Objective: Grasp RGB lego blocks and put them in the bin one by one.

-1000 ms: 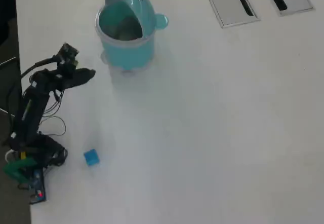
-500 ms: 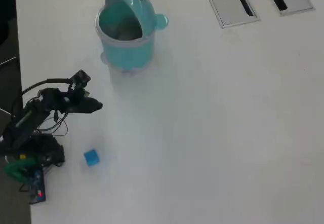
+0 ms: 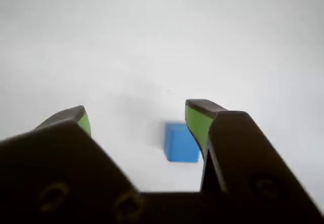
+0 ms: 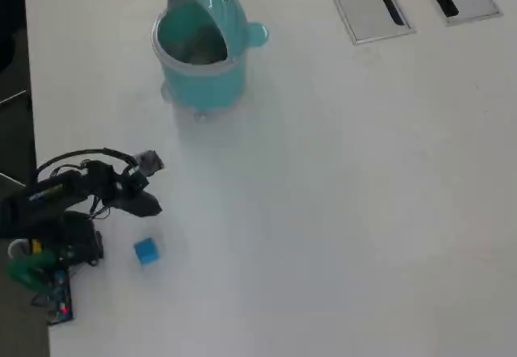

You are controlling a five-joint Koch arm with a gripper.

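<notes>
Black gripper (image 3: 136, 116) with green-padded jaws spread apart, empty; small blue plastic cube (image 3: 180, 142) lies below them, untouched.

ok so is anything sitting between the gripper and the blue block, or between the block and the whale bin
Nothing visible. In the wrist view the open gripper faces the blue lego block over bare white table. In the overhead view, the stretch from the block to the teal whale bin is bare too.
</notes>
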